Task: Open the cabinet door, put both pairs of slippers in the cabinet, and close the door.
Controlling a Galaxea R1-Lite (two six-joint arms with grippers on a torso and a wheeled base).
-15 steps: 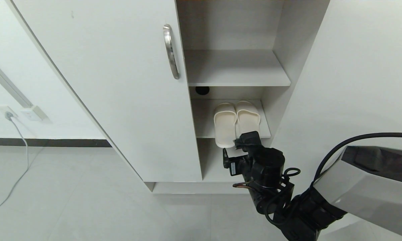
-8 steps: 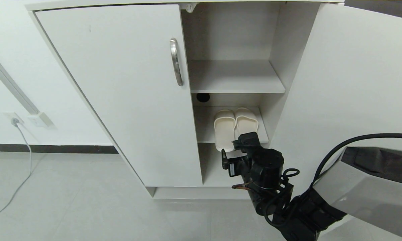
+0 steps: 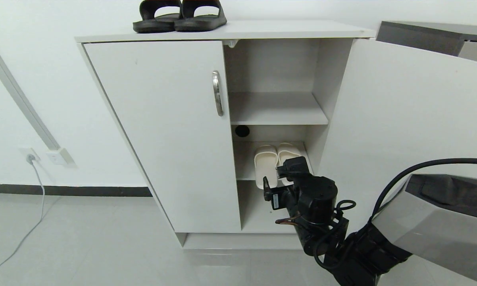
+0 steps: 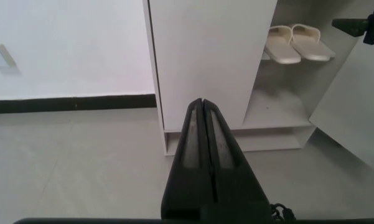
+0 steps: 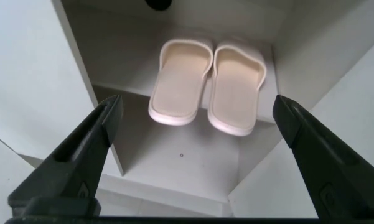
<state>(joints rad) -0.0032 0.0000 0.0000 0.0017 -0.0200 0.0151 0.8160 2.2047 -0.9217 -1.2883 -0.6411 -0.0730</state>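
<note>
Cabinet top: black slippers, long axis front-to-back, well above right gripper, fingers spread before shelved cream slippers; left gripper fingers closed.

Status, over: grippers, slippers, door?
Right gripper open, empty, facing white pair on a shelf inside. Left gripper shut, empty. Black pair on cabinet top, not yet stowed. Right door open, nothing blocking.

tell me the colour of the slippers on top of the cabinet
Black, best seen in the head view: the slippers sit on the cabinet top.
</note>
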